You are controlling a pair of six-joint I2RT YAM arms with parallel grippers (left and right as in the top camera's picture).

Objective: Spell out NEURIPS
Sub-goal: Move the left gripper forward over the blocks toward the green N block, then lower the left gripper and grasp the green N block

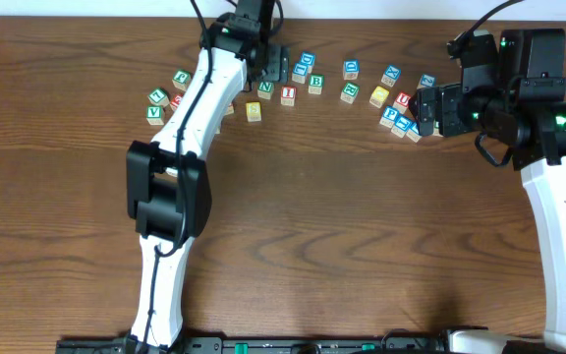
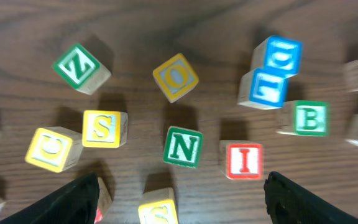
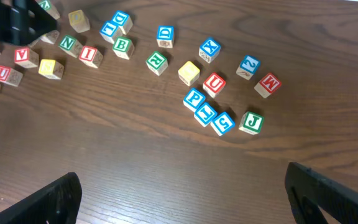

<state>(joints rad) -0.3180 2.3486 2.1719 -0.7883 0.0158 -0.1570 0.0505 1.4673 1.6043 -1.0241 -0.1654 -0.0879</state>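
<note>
We are seeing the left fingers [image 2: 73, 199] standing spread, pinching nothing. The green N cube [image 2: 183, 146] is sitting just ahead of them, the red I cube [image 2: 244, 160] beside it; overhead, we cannot make out that gap. The right fingers [image 3: 55, 199] are also standing spread and empty. Their wrist view is giving us the R cube [image 3: 156, 61], U cube [image 3: 214, 83] and P cube [image 3: 194, 98] plainly, while overhead those letters are smaller. All are lying near the surface's [image 1: 362, 246] far edge, bare wood stretching toward the near edge.
</note>
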